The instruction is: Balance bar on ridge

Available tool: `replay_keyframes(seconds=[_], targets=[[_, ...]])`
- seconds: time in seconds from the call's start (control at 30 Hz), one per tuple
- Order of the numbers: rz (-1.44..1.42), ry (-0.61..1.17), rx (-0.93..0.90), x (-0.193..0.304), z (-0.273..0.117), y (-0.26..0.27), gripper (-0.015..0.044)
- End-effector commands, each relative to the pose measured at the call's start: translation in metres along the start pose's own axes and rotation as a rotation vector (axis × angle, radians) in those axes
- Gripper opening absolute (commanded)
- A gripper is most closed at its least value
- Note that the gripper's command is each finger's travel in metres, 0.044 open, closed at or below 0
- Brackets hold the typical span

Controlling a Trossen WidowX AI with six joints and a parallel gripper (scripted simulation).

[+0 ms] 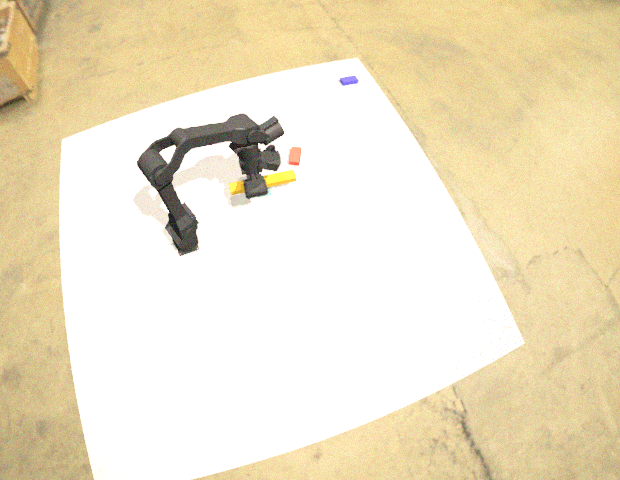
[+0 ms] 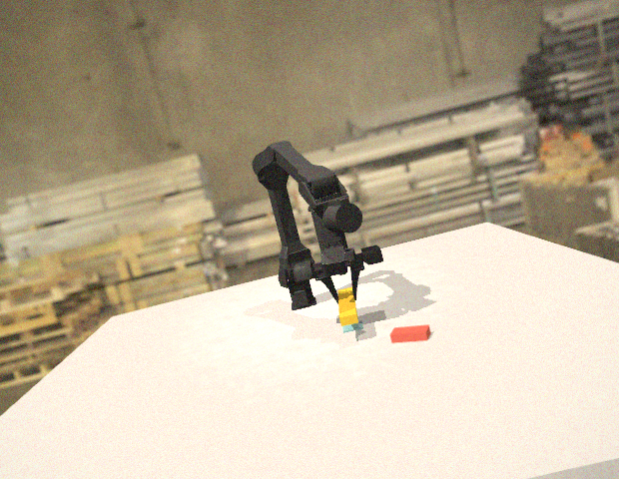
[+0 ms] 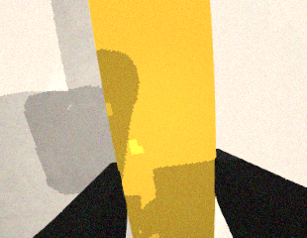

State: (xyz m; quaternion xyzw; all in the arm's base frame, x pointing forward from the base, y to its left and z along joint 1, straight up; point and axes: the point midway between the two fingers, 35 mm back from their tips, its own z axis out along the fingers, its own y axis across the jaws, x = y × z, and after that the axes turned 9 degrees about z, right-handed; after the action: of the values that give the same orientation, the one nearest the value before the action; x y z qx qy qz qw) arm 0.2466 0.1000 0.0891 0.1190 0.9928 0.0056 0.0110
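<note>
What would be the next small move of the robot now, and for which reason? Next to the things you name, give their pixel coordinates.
Probably open the jaws slightly to release: the yellow bar (image 1: 281, 179) (image 2: 347, 309) (image 3: 168, 99) is between them and appears to lie over the teal piece (image 2: 352, 327), though contact is unclear.

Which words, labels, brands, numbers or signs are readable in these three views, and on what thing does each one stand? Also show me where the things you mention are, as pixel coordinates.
There are none that I can read.
The bar (image 1: 281, 179) (image 2: 347, 311) (image 3: 165, 99), the red block (image 1: 295, 156) (image 2: 409, 333) and the blue block (image 1: 348, 80) show no text.
The background is too blurred to tell.
</note>
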Motion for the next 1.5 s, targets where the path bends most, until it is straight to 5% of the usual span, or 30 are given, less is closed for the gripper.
replay_keyframes(seconds=[0.0, 1.47], targets=[[0.0, 0.0, 0.0, 0.0, 0.0, 0.0, 0.0167], [0.0, 0.0, 0.0, 0.0, 0.0, 0.0, 0.0185]])
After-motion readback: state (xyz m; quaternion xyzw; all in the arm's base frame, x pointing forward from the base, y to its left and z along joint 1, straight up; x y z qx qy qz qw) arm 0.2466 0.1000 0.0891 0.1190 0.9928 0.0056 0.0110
